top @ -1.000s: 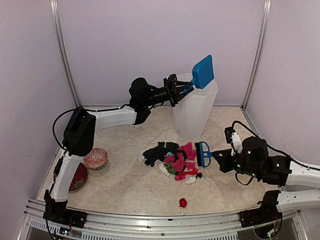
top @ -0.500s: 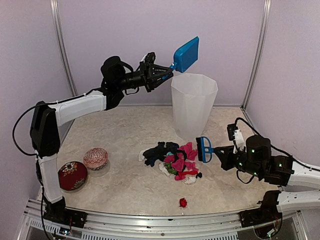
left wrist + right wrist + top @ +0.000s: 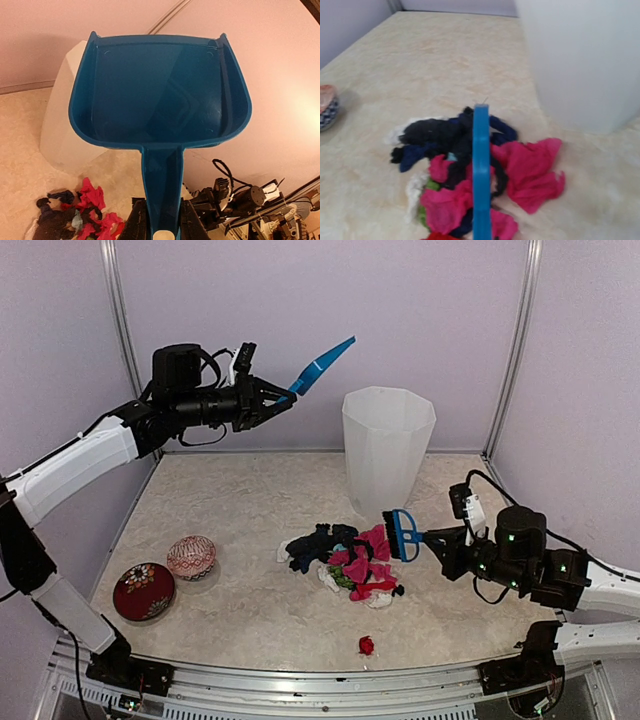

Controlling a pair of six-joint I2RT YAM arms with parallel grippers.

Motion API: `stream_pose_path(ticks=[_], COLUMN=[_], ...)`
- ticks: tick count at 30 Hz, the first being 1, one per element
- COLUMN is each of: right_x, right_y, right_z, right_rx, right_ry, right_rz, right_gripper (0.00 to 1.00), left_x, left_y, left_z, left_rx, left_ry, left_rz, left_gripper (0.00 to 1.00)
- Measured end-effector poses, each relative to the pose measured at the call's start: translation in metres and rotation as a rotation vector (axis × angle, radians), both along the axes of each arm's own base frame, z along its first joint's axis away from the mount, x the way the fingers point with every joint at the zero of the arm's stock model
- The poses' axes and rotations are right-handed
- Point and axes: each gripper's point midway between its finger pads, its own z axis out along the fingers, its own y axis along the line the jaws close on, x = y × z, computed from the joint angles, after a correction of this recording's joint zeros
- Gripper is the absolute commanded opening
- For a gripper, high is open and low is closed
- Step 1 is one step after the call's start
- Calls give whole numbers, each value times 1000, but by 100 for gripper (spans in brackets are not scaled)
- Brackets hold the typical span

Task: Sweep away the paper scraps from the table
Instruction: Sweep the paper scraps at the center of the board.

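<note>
**Observation.** The paper scraps [image 3: 345,560] lie heaped on the table [image 3: 250,615] near its middle, just on the near side of the white bin [image 3: 388,445]. One red scrap [image 3: 366,645] lies apart, close to the near edge. Two patterned bowls [image 3: 191,556] stand well to the left.

The left gripper [image 3: 283,398] is closed narrow on the handle of the blue dustpan [image 3: 160,95], which it holds high in the air, left of the bin. The wrist view shows the pan empty. The right gripper [image 3: 430,538] is clamped on the blue brush [image 3: 405,534], whose head stands at the right edge of the heap. Whether the bristles touch the table cannot be told.

**Assessment.** Most scraps are not yet collected. The pan is likely due to come down for a load.

**Recommendation.**
- Lower the pan on the left side of the heap, mouth facing the brush, clear of the bowls.
- Press its lip flat on the table so no scrap slips beneath.
- Sweep the brush leftward in short strokes, bristles low, so the light paper is pushed rather than flicked.
- Fetch the stray red scrap in a separate pass.
- Carry the pan level to the bin before tipping.
</note>
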Motion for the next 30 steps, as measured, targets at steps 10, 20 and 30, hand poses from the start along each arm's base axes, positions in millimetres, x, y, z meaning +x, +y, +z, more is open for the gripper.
stream_pose_path(ticks=[10,20,30], right_x=[-15,-49,-107], right_y=[36,66,80], right_z=[16,-7,-43], right_rx=[-6,-108,-183], right_ry=[5,219,533], right_rz=[212,440,679], right_gripper=[0,0,0], left_x=[-19,-42,-58], left_y=[69,119,143], left_z=[-39,-60,-85], left_rx=[251,399,497], left_ry=[-51,-95,-110], left_rz=[255,388,422], left_gripper=[0,0,0])
